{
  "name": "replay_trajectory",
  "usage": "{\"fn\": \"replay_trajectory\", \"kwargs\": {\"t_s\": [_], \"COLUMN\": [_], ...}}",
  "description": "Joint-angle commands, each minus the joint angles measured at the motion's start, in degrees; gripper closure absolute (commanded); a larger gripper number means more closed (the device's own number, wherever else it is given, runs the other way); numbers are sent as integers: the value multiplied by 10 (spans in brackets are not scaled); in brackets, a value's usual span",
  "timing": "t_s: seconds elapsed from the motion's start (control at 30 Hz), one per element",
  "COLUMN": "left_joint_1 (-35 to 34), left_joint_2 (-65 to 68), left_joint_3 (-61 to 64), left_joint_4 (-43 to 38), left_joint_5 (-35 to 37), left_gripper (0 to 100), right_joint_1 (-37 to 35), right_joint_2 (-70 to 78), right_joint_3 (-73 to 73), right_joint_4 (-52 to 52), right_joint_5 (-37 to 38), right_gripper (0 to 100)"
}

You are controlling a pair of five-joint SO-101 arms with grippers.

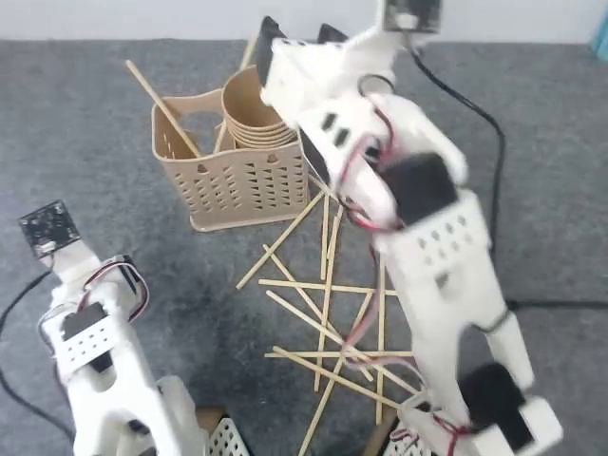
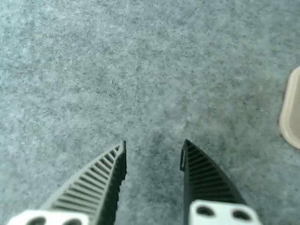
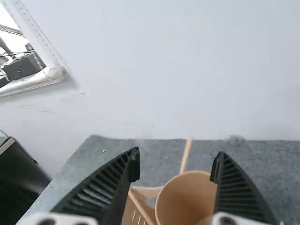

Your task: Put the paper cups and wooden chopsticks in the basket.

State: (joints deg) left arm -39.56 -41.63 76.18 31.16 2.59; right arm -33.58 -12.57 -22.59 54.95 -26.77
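R claw [image 3: 177,153] hangs wide open, empty, over cups [image 3: 185,201] (stacked, I think) in basket [image 1: 237,185]. L claw [image 2: 155,142] is open, empty, over gray mat [image 2: 140,70]. Loose sticks [image 1: 328,304] lie by basket.

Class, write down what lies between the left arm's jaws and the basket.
Bare grey carpet: in the left wrist view nothing lies between the open jaws and the basket edge.
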Motion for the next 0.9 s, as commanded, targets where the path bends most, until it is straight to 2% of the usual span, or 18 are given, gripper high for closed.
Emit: {"fn": "replay_trajectory", "kwargs": {"t_s": [0.0, 0.33, 0.47, 0.63, 0.73, 0.87], "left_joint_1": [1, 1, 1, 1, 1, -1], "left_joint_2": [-13, -13, -13, -13, -13, -13], "left_joint_3": [-2, -2, -2, -2, -2, -2], "left_joint_4": [-12, -12, -12, -12, -12, -12], "left_joint_5": [-7, -7, -7, -7, -7, -7], "left_gripper": [823, 823, 823, 823, 823, 823], "right_joint_1": [14, 15, 11, -1, -22, -29], "right_joint_2": [-60, -104, -129, -190, -224, -255], "right_joint_3": [-25, -20, 58, 286, 431, 551], "right_joint_4": [98, 407, 480, 465, 419, 320], "right_joint_5": [-5, -1, 85, 227, 311, 360], "right_gripper": [745, 745, 745, 746, 746, 745]}}
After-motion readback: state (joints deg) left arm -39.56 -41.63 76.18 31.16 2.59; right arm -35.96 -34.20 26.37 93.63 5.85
